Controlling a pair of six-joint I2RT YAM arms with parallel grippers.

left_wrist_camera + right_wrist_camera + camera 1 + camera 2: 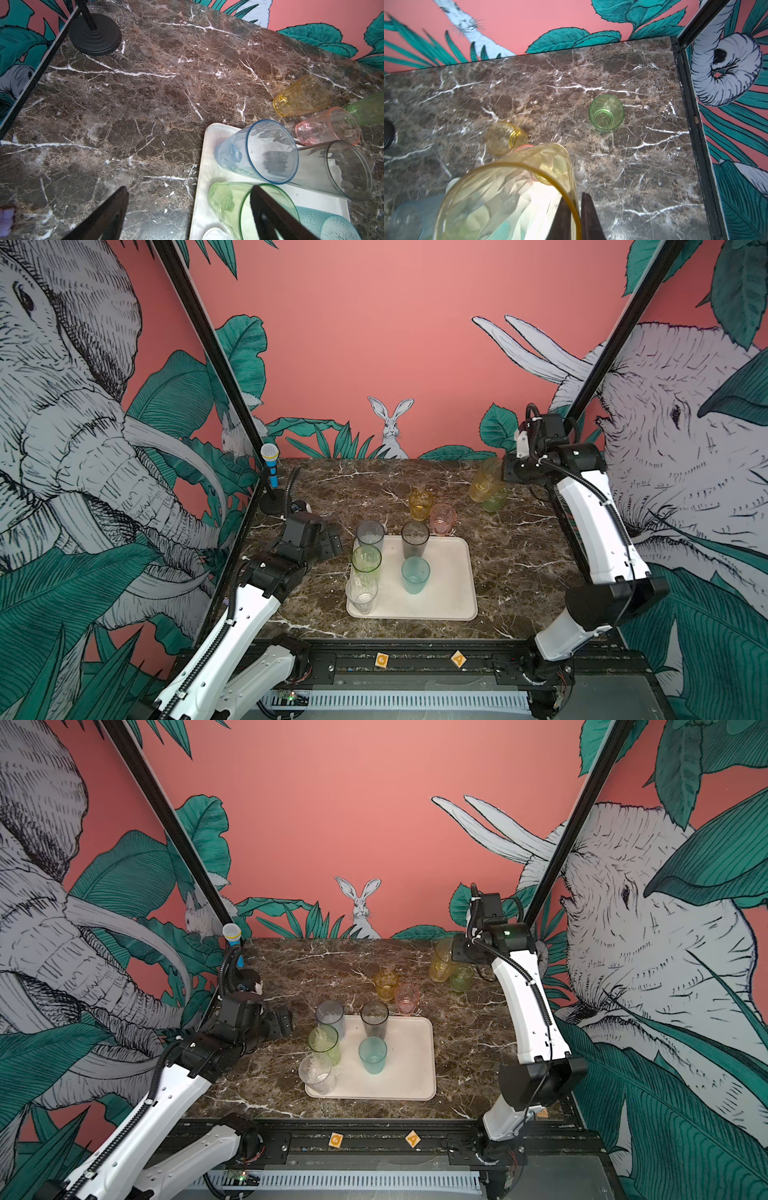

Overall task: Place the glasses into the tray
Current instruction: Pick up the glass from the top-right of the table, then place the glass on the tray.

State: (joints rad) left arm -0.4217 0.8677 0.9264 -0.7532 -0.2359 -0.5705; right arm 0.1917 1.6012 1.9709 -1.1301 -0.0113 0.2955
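The right gripper (574,196) is pinched tight on the rim of the tall yellow glass (484,481), one finger inside the wall and one outside, so it can carry the glass by its lip. The glass seems lifted, well beyond the tray's (449,585) far right corner. Just behind it is the short green glass (495,501).

Five glasses stand in the tray. The grey glass (370,533), tall green glass (366,560) and clear glass (361,593) line its left edge. The brown glass (414,539) and teal glass (415,574) stand beside them, leaving the right half bare for newcomers.

The amber glass (421,504) and pink glass (443,518) wait just past the tray's far edge. The left gripper (332,543) hangs wide open and empty beside its left edge.
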